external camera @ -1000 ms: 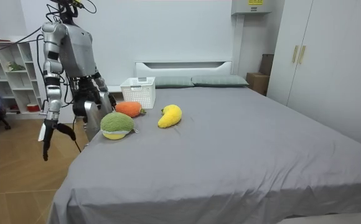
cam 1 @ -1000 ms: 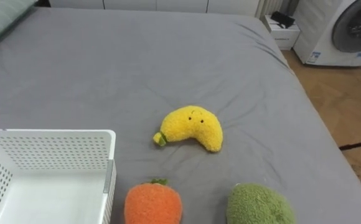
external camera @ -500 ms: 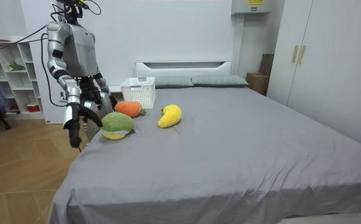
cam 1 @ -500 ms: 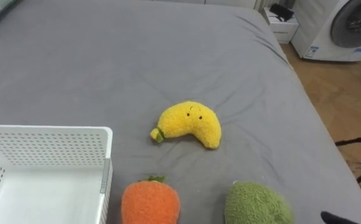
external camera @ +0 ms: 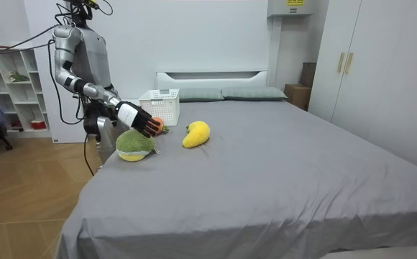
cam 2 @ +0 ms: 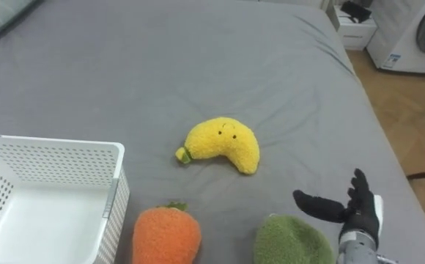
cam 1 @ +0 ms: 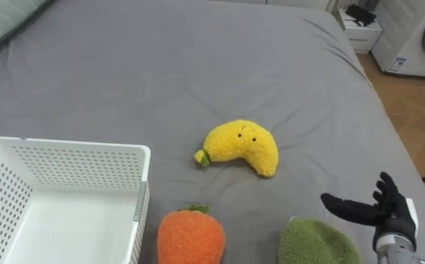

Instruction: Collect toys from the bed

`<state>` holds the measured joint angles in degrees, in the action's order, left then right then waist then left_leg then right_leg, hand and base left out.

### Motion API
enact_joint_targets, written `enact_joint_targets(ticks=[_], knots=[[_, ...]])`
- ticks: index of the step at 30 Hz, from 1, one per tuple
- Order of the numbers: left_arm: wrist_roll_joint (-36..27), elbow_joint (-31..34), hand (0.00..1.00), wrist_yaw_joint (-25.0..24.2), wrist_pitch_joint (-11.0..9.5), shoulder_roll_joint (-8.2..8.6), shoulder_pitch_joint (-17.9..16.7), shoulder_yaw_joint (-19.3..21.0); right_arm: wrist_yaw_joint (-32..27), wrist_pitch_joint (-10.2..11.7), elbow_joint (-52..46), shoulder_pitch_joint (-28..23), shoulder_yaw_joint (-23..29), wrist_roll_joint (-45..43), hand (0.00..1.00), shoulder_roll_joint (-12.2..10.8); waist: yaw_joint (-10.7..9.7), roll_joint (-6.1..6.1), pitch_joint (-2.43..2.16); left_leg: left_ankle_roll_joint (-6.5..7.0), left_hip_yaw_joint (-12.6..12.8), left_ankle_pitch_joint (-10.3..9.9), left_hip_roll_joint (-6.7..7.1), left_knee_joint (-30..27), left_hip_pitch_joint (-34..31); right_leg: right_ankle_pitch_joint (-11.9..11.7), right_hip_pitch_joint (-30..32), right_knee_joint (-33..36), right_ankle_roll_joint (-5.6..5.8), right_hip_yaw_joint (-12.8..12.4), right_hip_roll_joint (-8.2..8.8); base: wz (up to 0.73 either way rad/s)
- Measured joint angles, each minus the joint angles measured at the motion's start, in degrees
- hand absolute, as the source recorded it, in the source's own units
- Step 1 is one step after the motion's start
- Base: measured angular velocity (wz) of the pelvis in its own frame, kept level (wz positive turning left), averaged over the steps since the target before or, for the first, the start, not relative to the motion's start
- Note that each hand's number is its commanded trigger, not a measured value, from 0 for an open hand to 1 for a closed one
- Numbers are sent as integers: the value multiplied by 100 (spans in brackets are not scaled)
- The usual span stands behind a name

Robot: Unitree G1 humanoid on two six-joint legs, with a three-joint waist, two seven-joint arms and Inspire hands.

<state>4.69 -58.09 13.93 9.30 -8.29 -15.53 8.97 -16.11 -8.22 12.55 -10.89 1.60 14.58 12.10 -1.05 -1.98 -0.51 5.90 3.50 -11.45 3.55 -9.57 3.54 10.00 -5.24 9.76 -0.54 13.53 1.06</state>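
Nearest the robot, a round green plush toy (cam 1: 319,246) lay on the grey bed sheet (cam 1: 161,66) at the near edge of the bed. The right hand (cam 1: 377,211) hung just above and beyond its right side. The hand's dark fingers (cam 1: 385,187) were straight and spread, the thumb pointed towards the robot's left, and it held nothing. The hand did not touch the green toy. In the room view the hand (external camera: 142,122) hovered over the green toy (external camera: 134,144).

To the left of the green toy, apart from it, sat a round orange plush toy with a green stalk (cam 1: 190,238). It lay just beside the right wall of a white perforated plastic basket (cam 1: 73,167), which stood on the sheet at the robot's left.

Farther in, near the middle of the bed, a yellow plush banana with a small face (cam 1: 243,145) lay well apart from the hand, up and to its left. All three toys rested on the sheet outside the basket.

Beyond, a pale green pillow (cam 1: 7,18) lay at the far left corner. Past the bed's right side were a wooden floor (cam 1: 418,110), a small white cabinet (cam 1: 363,33) and a white washing machine (cam 1: 418,40).

In the room view the robot stood upright at the bedside on the room view's left, its right arm stretched out over the mattress.
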Motion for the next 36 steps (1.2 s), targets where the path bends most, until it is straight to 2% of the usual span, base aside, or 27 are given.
enact_joint_targets(ticks=[7,11,16,21,25,27,36], knots=[[7,66,0,-76,65,13,-120,-247,422,-3,41,-8,-203,-372,0,-99,-4,-25,14,-1,-60,0,4,-24,1,-6,-36,-4,-6,62,1,4],[122,67,0,-116,67,81,-172,-245,761,-7,55,-145,-265,-372,0,-160,4,-58,29,0,-76,-4,6,-23,-8,-9,-33,-8,-3,74,0,0],[123,112,0,-183,120,73,-175,-241,842,-10,294,-161,-257,-496,0,-207,-27,-76,27,1,-92,-4,9,-32,-27,-11,-25,-9,1,77,2,0],[129,137,0,-191,292,51,-175,-236,868,-184,742,-173,-254,-590,0,-204,-37,-116,23,1,-103,-3,9,-31,-25,-12,-28,-3,1,78,2,0],[253,198,0,-216,391,5,-183,-236,895,-187,901,-173,-256,-922,0,-140,-35,-172,20,1,-103,-3,9,-32,9,-12,-63,-3,0,79,2,0],[355,209,0,-221,444,-36,-192,-235,1003,-256,980,-184,-245,-1189,0,-100,-41,-215,21,1,-122,-3,13,-38,20,-12,-85,-2,0,76,-1,3],[517,376,0,-232,467,-37,-231,-155,1141,-337,1118,-214,-198,-2019,0,-97,-60,-233,25,8,-171,-17,20,-108,8,-18,-122,0,5,80,-2,1]])
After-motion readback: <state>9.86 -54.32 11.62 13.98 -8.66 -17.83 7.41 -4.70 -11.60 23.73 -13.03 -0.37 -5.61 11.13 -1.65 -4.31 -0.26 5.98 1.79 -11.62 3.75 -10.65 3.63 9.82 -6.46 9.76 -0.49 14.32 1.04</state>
